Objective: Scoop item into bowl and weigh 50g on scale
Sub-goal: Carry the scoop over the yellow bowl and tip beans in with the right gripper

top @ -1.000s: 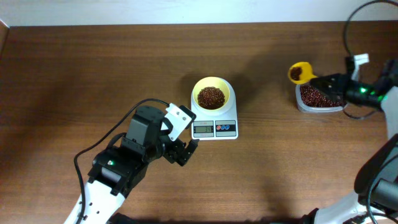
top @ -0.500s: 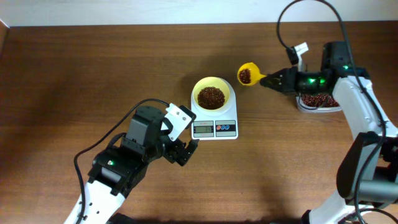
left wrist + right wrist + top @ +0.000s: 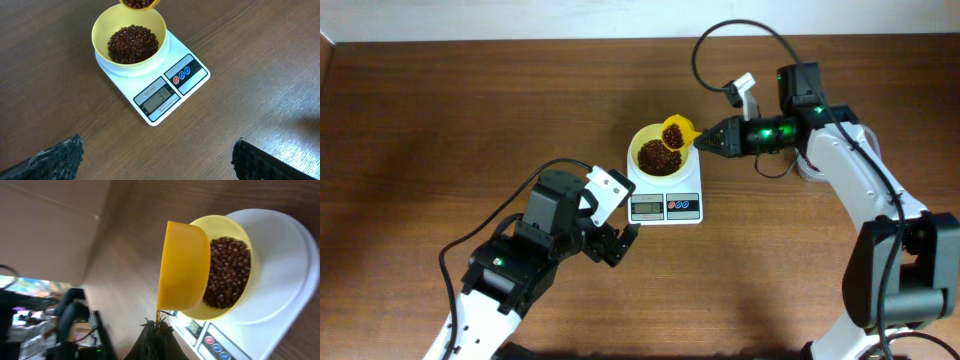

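Surface [image 3: 440, 110]: brown wood, carrying the scale [image 3: 666, 206] at the middle of the overhead frame.

Right arm [image 3: 850, 185]: reaching in from the right. Right jaws are pressing together on the thin handle of the yellow scoop [image 3: 674, 131].

Left arm [image 3: 535, 250]: sitting lower left. Left jaws are spread wide, gripping nothing, just off the scale's lower left corner.

The bowl [image 3: 642, 136] is sitting on the scale's platform, partly filled with beans [image 3: 659, 157]. The scoop is hanging loaded over the bowl's upper right rim; the right wrist view shows it tipping on its side toward the bowl.

The display [image 3: 159, 95] is showing what looks like 34, so the target is not reached.

Risks, as I am judging them:
- Overshoot. Dumping the full scoop at once is likely taking the reading past target; a slow, partial tip is called for.
- Rim contact. The scoop pressing on the bowl would be falsifying the reading or shoving the bowl off centre.
- Spill. The scoop is sitting near the rim, so beans may be bouncing out onto the platform or surface.
- Handle twisting in the pinch, pouring suddenly.
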Controlling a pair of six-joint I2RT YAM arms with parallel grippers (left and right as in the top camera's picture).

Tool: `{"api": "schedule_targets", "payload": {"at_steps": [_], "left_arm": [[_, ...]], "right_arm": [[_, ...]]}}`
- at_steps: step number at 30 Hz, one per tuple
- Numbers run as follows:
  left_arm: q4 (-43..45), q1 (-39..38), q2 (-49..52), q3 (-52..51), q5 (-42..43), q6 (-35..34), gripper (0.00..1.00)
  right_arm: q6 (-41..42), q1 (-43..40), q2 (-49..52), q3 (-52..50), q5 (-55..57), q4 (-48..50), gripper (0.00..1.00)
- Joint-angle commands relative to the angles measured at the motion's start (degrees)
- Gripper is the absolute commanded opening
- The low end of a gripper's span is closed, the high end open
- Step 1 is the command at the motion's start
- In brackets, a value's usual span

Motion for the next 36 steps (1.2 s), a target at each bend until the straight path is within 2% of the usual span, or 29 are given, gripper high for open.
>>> {"api": "schedule_targets", "payload": {"at_steps": [1, 5, 21, 24, 36], "left_arm": [[0.0, -0.2, 0.1, -0.5, 0.8, 0.9, 0.99], [0.0, -0.2, 0.1, -0.5, 0.8, 0.9, 0.99], [0.0, -0.2, 0.1, -0.5, 0.8, 0.9, 0.99], [0.0, -0.2, 0.1, -0.5, 0.8, 1.0, 0.99], [0.0, -0.2, 0.1, -0.5, 0.8, 1.0, 0.99]], "right_arm": [[-0.2, 1.8, 0.4, -0.3, 6.5, 2.6, 0.04], [-6.9, 2.3, 0.4, -0.3, 6.7, 6.9, 0.04], [-39.8, 2.4, 0.4, -0.3, 6.7, 7.1, 0.04], [-44.0, 2.4, 0.4, -0.3, 6.7, 7.1, 0.04], [-48.5, 2.4, 0.4, -0.3, 6.7, 10.2, 0.04]]}}
